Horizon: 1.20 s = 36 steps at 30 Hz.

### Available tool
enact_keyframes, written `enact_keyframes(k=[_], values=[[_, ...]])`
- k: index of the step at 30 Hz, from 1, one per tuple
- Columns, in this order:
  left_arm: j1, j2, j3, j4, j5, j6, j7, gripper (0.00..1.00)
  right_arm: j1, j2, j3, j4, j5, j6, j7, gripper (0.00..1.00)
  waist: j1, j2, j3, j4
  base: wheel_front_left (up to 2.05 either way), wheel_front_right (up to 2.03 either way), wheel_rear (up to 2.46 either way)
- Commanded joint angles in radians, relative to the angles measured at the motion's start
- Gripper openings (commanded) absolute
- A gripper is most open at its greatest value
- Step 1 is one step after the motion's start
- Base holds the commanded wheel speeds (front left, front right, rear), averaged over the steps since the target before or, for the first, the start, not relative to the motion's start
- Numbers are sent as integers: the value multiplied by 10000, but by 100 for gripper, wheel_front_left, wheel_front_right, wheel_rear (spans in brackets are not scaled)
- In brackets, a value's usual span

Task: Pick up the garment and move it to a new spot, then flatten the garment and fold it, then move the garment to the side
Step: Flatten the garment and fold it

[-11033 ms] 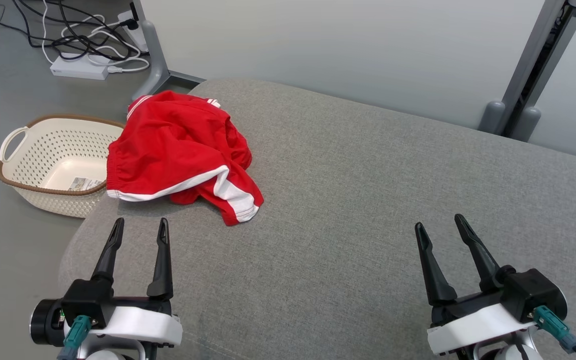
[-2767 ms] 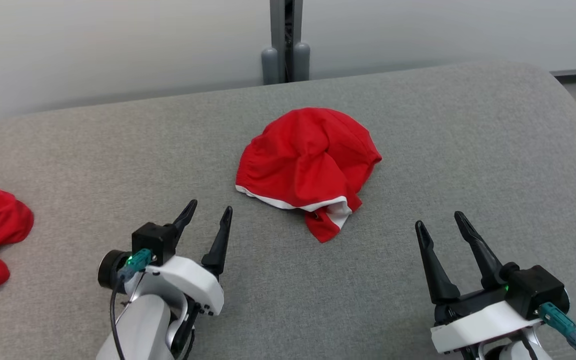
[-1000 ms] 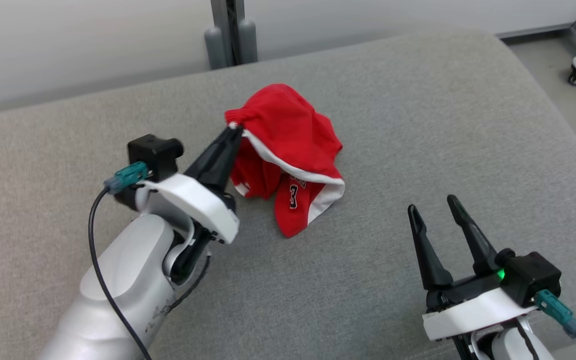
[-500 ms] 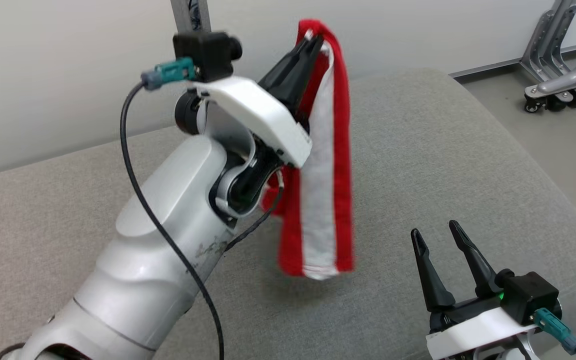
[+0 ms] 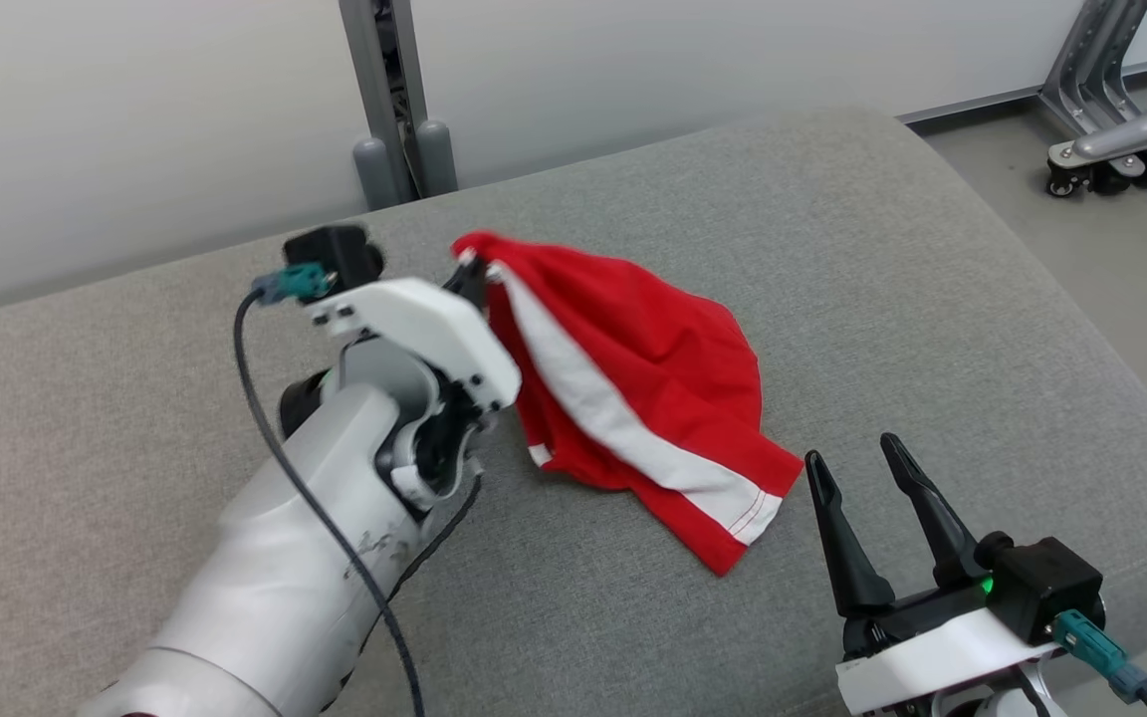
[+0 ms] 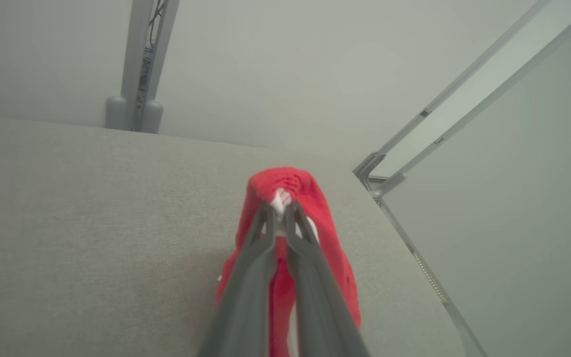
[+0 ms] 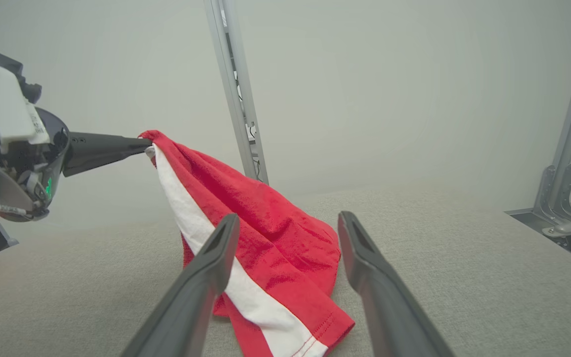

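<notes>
Transfer to the new spot appears under way, not complete. The left gripper (image 5: 467, 267) is clamped on one corner of the garment (image 5: 653, 388), holding it raised; the rest drapes onto the cushion (image 5: 932, 299), its hem lying just before the right gripper (image 5: 850, 450), which stands fully spread and empty. Release, flattening, folding and moving aside remain. Garment: limp red knit, white side stripe, stitched hem. Cushion: coarse grey weave, rounded edges.
</notes>
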Motion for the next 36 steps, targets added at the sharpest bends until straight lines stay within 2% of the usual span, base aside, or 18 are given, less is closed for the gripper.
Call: enact_keyframes(k=[1, 4, 7, 11, 15, 24, 28, 29, 30, 31, 36], values=[[99, 56, 5, 489, 30, -99, -124, 0, -120, -14, -47, -9, 12, 24, -7, 100, 0, 0, 123, 78, 0, 0, 0], [171, 242, -170, 1574, 237, -313, -311, 0, -169, 24, -72, -20, 5, 24, -7, 100, 0, 0, 241, 162, 0, 0, 0], [151, 559, -520, 2266, 644, -774, -524, 0, -208, 53, -91, -37, -8, 24, -7, 100, 0, 0, 326, 274, 0, 0, 0], [241, 1030, -1138, 2713, 1331, -1361, -889, 0, -132, 80, -150, -36, 24, 24, -7, 100, 0, 0, 428, 528, 0, 0, 0], [532, 1401, -1371, 2919, 1580, -1815, -1133, 0, -73, 101, -179, -15, 64, 24, -6, 100, 0, 0, 554, 848, 0, 0, 0], [1073, 1726, -1123, 2869, 1471, -2280, -1774, 0, -254, 49, 145, 336, 391, 24, -6, 100, 0, 0, 873, 1343, 0, 0, 0], [1259, 1841, -967, 2659, 1768, -2213, -1968, 0, -344, -22, 253, 454, 503, 24, -7, 100, 0, 0, 905, 1464, 0, 0, 0], [1307, 1866, -902, 2587, 1839, -2130, -1983, 33, -362, -46, 287, 493, 542, 24, -7, 100, 0, 0, 897, 1486, 0, 0, 0], [1319, 1930, -793, 2434, 1991, -2044, -1994, 77, -372, -65, 318, 522, 548, 24, -6, 100, 0, 0, 886, 1507, 0, 0, 0], [1496, 2033, -531, 2087, 2303, -1846, -1994, 100, -396, -89, 344, 587, 577, 24, -7, 100, 0, 0, 851, 1542, 0, 0, 0], [2205, 2360, -260, 1360, 3301, -1289, -1998, 100, -335, -141, 460, 721, 632, 24, -7, 100, 0, 0, 657, 1583, 0, 0, 0]])
